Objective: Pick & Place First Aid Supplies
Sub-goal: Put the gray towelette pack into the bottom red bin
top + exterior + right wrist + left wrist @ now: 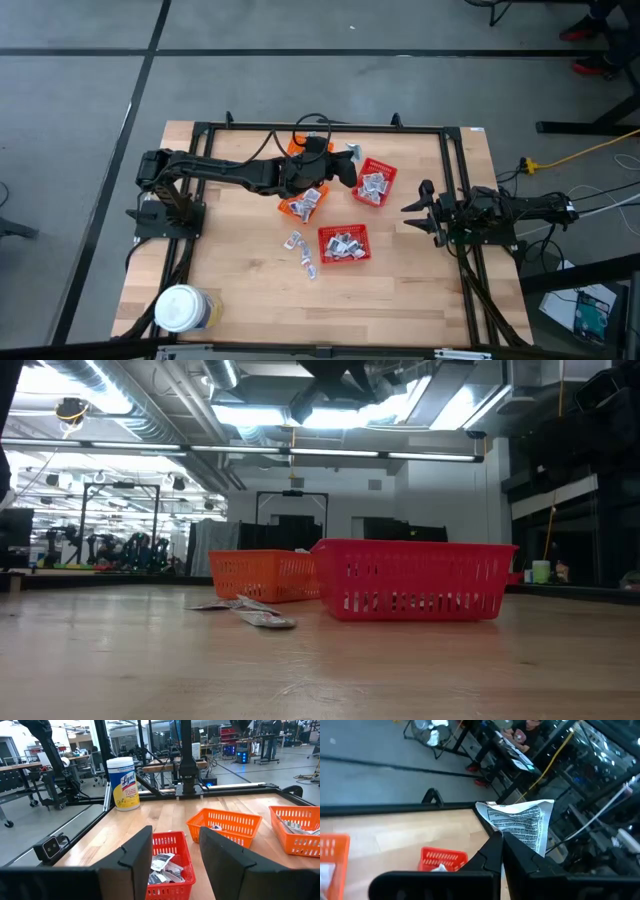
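Four mesh baskets sit on the pale wooden table (230,290): two orange ones (303,203) toward the far edge by its middle, a red basket (374,182) just right of them, and another red basket (343,244) nearer the table's centre. All hold small silvery-white sachets, and a few loose sachets (303,252) lie on the bare wood just left of the central red basket. A white-lidded round jar (181,308) stands at the near left corner. A black frame (455,180) runs around the tabletop.

The left gripper (347,160) is raised above the far middle of the table, between the orange baskets and the right-hand red one, its fingers pinched tight on one printed sachet (520,822).

The right gripper (412,215) waits at the right edge, its fingers apart and empty.

Around the table lies grey floor crossed by dark lines, with cables and a yellow cord (580,155) to the right. Beyond the far edge the room shows ceiling light strips, ducts and racks of equipment.
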Robot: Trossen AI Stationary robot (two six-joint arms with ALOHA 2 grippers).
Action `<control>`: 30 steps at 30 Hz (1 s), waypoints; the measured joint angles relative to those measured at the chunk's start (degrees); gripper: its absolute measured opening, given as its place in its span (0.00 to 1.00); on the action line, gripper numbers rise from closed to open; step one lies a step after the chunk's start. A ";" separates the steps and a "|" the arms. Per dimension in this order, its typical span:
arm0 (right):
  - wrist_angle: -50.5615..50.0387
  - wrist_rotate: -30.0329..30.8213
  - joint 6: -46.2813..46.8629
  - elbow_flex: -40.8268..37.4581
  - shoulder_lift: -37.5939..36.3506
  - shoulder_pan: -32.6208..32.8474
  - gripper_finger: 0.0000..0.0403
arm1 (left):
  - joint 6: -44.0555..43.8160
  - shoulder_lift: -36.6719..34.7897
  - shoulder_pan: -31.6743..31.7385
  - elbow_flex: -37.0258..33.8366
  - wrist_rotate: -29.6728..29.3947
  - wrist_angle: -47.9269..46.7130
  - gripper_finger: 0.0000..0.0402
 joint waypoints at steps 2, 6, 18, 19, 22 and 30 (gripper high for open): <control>0.00 0.00 0.00 0.00 0.02 0.00 0.40 | 2.97 0.00 -0.04 0.47 0.04 -0.01 0.01; 0.00 -0.02 0.01 0.00 0.01 0.02 0.40 | 9.80 0.00 0.00 0.58 0.04 -0.05 0.01; 0.00 0.00 0.02 0.02 0.02 0.00 0.40 | 31.90 0.00 -0.17 0.58 2.88 -2.20 0.01; 0.00 0.00 0.00 0.02 0.02 0.02 0.40 | 32.28 -0.02 -0.29 0.58 4.62 -2.90 0.01; 0.00 -0.01 0.01 0.00 0.01 0.00 0.40 | 33.96 -0.05 -0.53 0.58 22.35 -3.63 0.01; 0.00 0.00 0.00 0.02 0.00 0.02 0.40 | 21.99 -0.05 -0.34 0.58 71.89 11.05 0.01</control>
